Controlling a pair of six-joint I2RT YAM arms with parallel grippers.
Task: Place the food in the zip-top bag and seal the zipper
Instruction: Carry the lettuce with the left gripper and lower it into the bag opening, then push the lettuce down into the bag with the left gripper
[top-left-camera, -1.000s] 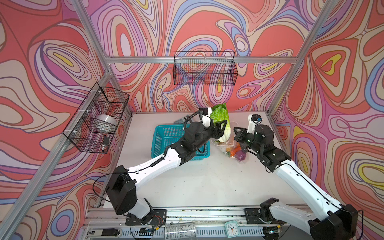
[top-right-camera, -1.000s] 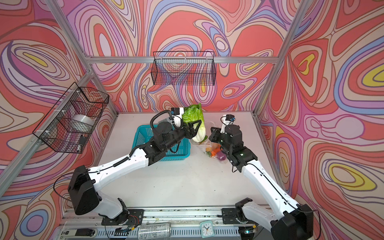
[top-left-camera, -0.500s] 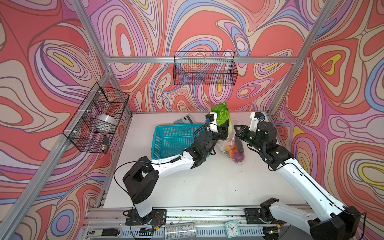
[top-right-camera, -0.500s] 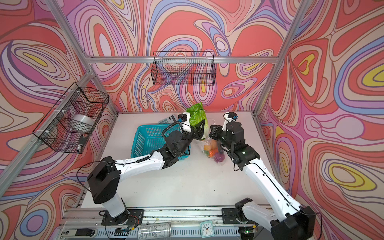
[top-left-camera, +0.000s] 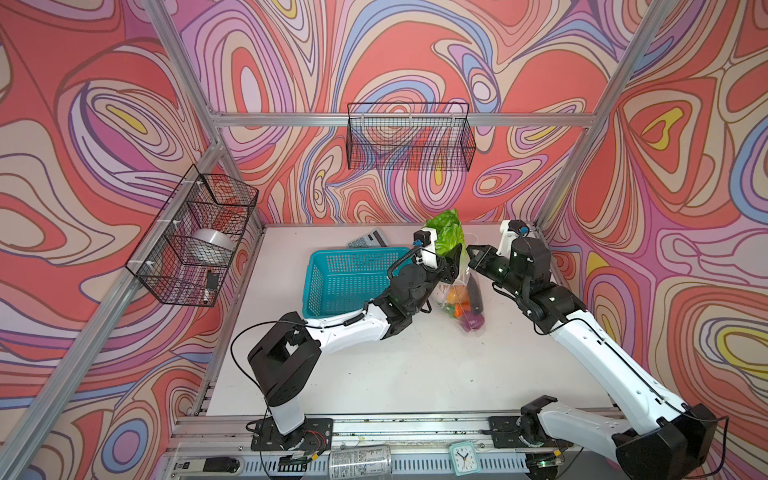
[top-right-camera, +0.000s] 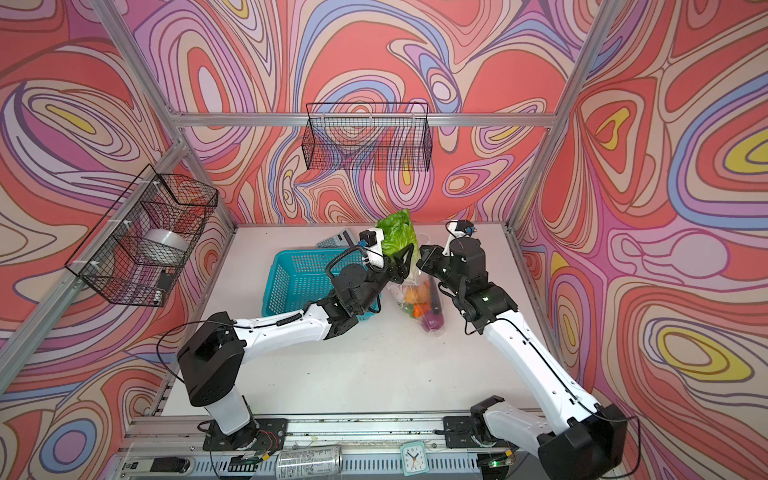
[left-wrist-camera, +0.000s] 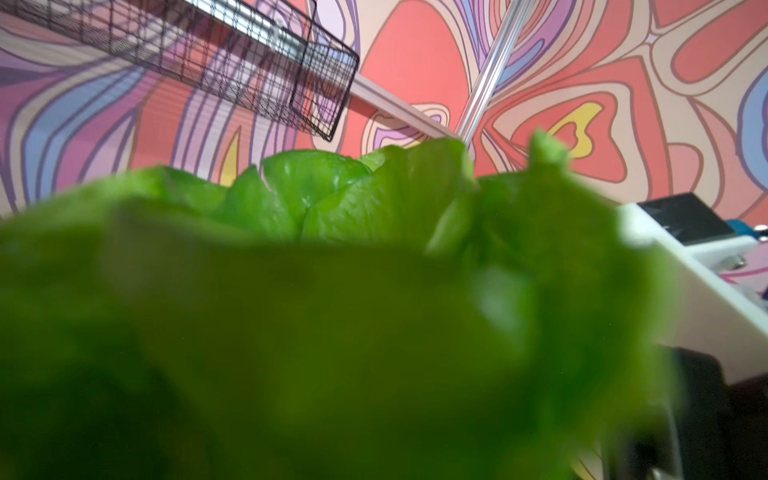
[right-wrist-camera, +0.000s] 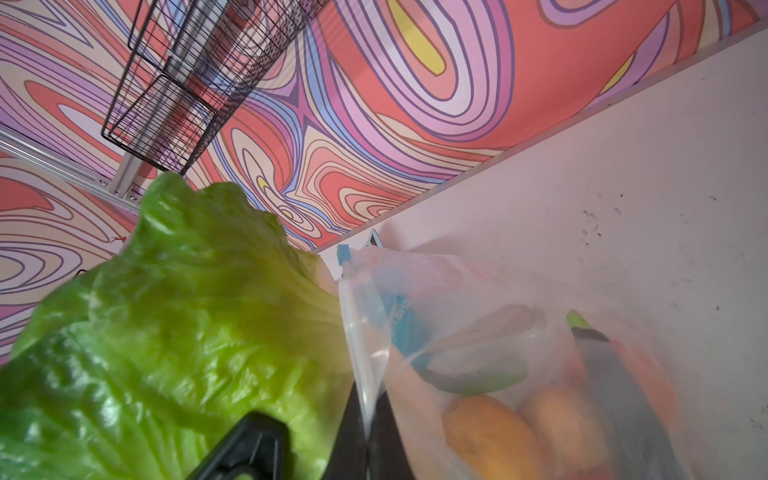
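Observation:
My left gripper (top-left-camera: 452, 261) is shut on the green-white napa cabbage (top-left-camera: 446, 232) (top-right-camera: 397, 232) and holds it upright beside the bag's mouth. The leaves fill the left wrist view and hide the jaws there. The zip-top bag (top-left-camera: 460, 300) (right-wrist-camera: 498, 332) hangs crumpled, its lower end clear of the table. My right gripper (right-wrist-camera: 368, 449) is shut on its zipper (right-wrist-camera: 356, 332), and the blue slider (right-wrist-camera: 343, 254) sits at the far end. Inside lie a tan potato (right-wrist-camera: 486, 432), orange pieces (top-right-camera: 415, 297) and a purple piece (top-left-camera: 473, 322).
A teal perforated basket (top-left-camera: 316, 286) stands left of the bag, under my left forearm. A calculator (top-left-camera: 368, 240) lies behind it by the back wall. Wire baskets hang on the back wall (top-left-camera: 409, 137) and left wall (top-left-camera: 191, 237).
My left arm moved the cabbage a little to the right and down, beside the bag's mouth. My right gripper kept its hold on the bag and shifted slightly.

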